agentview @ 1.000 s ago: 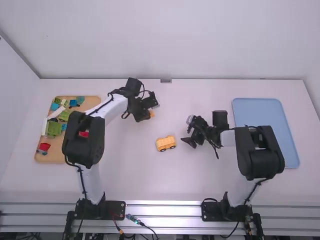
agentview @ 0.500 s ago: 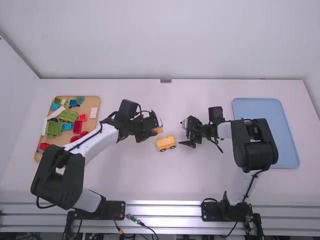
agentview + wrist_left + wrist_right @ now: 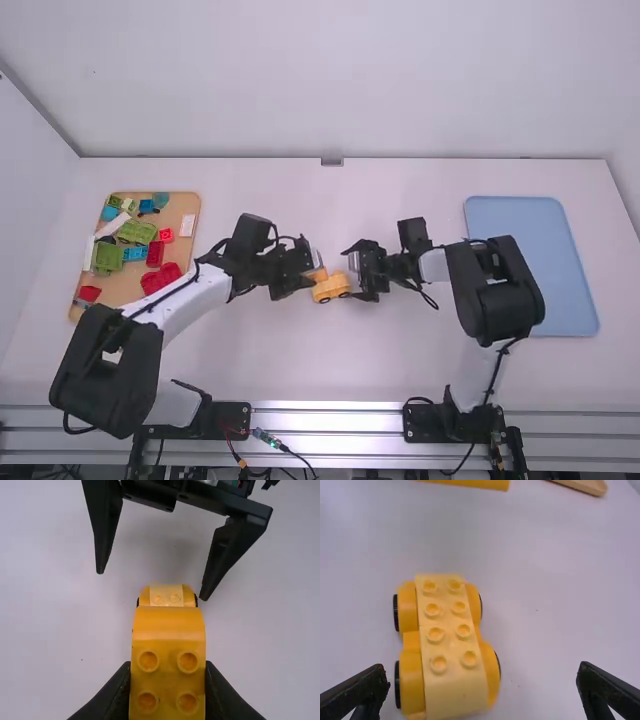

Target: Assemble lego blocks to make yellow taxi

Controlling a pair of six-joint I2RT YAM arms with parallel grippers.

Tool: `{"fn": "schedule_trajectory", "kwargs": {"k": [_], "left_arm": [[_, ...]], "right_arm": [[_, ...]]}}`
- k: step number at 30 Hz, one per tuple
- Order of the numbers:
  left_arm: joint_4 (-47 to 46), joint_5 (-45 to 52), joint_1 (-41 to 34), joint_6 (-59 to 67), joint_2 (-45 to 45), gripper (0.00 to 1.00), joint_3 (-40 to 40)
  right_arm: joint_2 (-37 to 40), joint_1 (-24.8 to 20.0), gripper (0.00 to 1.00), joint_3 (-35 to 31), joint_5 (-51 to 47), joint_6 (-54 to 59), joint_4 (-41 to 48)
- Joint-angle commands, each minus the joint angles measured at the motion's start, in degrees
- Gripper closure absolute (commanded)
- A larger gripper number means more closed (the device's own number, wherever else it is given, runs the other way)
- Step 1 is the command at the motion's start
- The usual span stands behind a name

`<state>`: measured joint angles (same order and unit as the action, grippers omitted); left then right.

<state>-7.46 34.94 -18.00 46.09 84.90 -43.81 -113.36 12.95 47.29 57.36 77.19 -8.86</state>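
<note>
Left tool (image 3: 314,268): While the yellow wheeled base (image 3: 331,287) sits on the white surface (image 3: 260,350), it grasps a yellow block (image 3: 168,645) near that base.
Right tool (image 3: 352,274): released, fingers (image 3: 362,690) spread, near the base.

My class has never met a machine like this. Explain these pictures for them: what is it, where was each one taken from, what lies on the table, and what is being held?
The machine is a pair of robot arms. One picture looks down from above and behind them; each of the other two comes from a camera on an arm's wrist. On the white table, a wooden tray at the left holds coloured blocks, a yellow car base on wheels sits between the arms, and a blue tray lies at the right. The left pincer grips a yellow block. The right pincer is open, close to the car base, gripping nothing.
</note>
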Motion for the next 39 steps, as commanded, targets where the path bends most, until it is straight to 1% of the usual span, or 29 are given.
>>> {"fn": "schedule_trajectory", "kwargs": {"k": [1,4,6,10,12,16,18,21,28,30,31,32,37,39], "left_arm": [[-0.7,1.6,0.0,-0.4,-1.4,0.95,-0.6],[-1.5,1.5,0.0,-0.4,-1.4,0.96,-0.9],[-1.9,1.5,0.0,0.1,-1.4,0.98,-0.9],[-2.1,1.0,0.0,0.0,-1.4,0.98,-0.9],[-2.1,0.0,0.0,-0.5,-1.4,0.98,-0.9],[-2.3,0.1,0.0,-0.4,-1.4,0.98,-0.9],[-2.5,0.0,0.0,-0.1,-1.4,0.98,-0.9],[-2.7,0.2,0.0,0.9,-1.4,0.98,-0.9],[-3.0,0.1,0.0,0.9,-1.4,0.98,-0.9],[-3.0,0.2,0.0,0.9,-1.4,0.98,-0.9],[-3.0,0.2,0.0,0.9,-1.4,0.98,-0.9],[-3.0,0.2,0.0,0.9,-1.4,0.98,-0.9],[-3.1,0.2,0.0,0.9,-1.4,0.98,-0.9],[-3.1,0.2,0.0,0.9,-1.4,0.98,-0.9]], "right_arm": [[-3.2,0.8,0.01,1.2,2.9,0.8,0.4],[-5.7,1.9,0.01,3.0,3.1,-1.6,0.9],[-7.0,2.3,0.01,4.0,4.0,-0.2,2.5],[-8.7,2.4,0.01,6.1,6.3,3.4,6.5],[-8.8,2.6,0.01,6.4,7.5,3.7,7.0],[-8.8,2.5,0.0,5.3,8.6,1.8,3.9],[-8.8,2.5,0.01,4.5,8.6,1.0,2.1],[-8.8,2.5,0.06,2.8,8.7,-0.9,-1.3],[-8.8,3.5,0.11,0.2,7.0,-4.5,-6.5],[-8.8,4.2,0.13,-0.4,6.0,-5.9,-8.0],[-8.8,4.8,0.18,-0.6,5.0,-6.8,-8.8],[-8.8,5.0,0.2,-0.6,4.7,-7.1,-8.9],[-8.8,7.0,0.37,0.2,1.4,-11.1,-8.6],[-8.8,7.1,0.37,0.4,1.1,-12.2,-8.7]]}}
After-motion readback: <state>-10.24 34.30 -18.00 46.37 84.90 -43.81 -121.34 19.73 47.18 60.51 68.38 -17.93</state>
